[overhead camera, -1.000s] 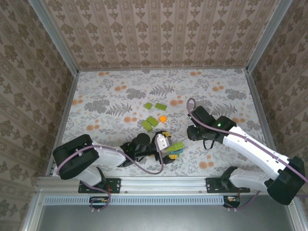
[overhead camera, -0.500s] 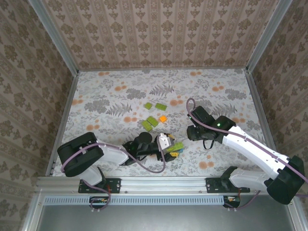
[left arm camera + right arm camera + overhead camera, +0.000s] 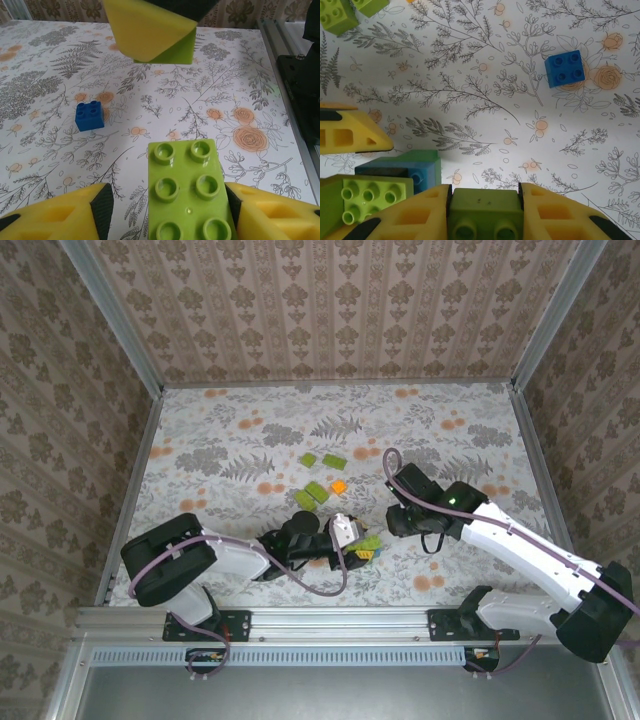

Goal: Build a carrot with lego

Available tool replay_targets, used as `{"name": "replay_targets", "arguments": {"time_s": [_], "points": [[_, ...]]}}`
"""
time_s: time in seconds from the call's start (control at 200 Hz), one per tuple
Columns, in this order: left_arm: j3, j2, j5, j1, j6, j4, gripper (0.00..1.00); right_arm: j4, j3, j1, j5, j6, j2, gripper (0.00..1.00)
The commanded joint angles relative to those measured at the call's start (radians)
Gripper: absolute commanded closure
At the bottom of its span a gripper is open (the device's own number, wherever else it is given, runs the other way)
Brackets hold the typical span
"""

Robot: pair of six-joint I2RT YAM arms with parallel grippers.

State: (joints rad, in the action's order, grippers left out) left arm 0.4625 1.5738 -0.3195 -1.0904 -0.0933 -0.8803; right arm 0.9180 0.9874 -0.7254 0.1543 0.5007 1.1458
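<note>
The table (image 3: 230, 435) has a floral-printed top with grey leaves and orange blossoms. An orange brick (image 3: 339, 486) lies near its middle. Just left of the orange brick, toward the arm bases, a lime-green brick (image 3: 317, 490) and a second lime-green brick (image 3: 304, 501) lie side by side. Just beyond the orange brick lie a third lime-green brick (image 3: 333, 463) and a fourth lime-green brick (image 3: 309, 459), slightly apart. A small blue brick (image 3: 564, 68) sits alone, studs up; its place relative to the orange brick cannot be told.

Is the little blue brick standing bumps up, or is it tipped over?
Bumps up: the blue brick sits flat on the table, four studs facing up.
</note>
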Motion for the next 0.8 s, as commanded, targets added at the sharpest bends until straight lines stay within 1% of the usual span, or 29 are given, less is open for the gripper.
{"name": "replay_targets", "arguments": {"time_s": [0.0, 0.075, 0.155, 0.255, 0.34, 0.585, 0.795], "points": [[0.020, 0.017, -0.024, 0.010, -0.003, 0.017, 0.42, 0.049, 0.036, -0.020, 0.035, 0.013, 0.003, 0.77], [0.016, 0.019, -0.024, 0.011, -0.003, 0.017, 0.44, 0.053, 0.041, -0.024, 0.041, 0.015, 0.001, 0.77], [0.018, 0.024, -0.028, 0.012, -0.005, 0.017, 0.50, 0.053, 0.043, -0.026, 0.042, 0.017, 0.001, 0.77], [0.022, 0.029, -0.033, 0.011, -0.009, 0.024, 0.55, 0.058, 0.052, -0.037, 0.044, 0.021, 0.008, 0.77], [0.021, 0.031, -0.033, 0.012, -0.014, 0.037, 0.57, 0.066, 0.057, -0.049, 0.049, 0.027, 0.016, 0.77], [0.017, 0.034, -0.029, 0.012, -0.025, 0.055, 0.60, 0.075, 0.057, -0.079, 0.056, 0.044, 0.053, 0.77], [0.018, 0.027, -0.030, 0.010, -0.033, 0.068, 0.62, 0.067, 0.075, -0.083, 0.045, 0.062, 0.067, 0.77]]}}
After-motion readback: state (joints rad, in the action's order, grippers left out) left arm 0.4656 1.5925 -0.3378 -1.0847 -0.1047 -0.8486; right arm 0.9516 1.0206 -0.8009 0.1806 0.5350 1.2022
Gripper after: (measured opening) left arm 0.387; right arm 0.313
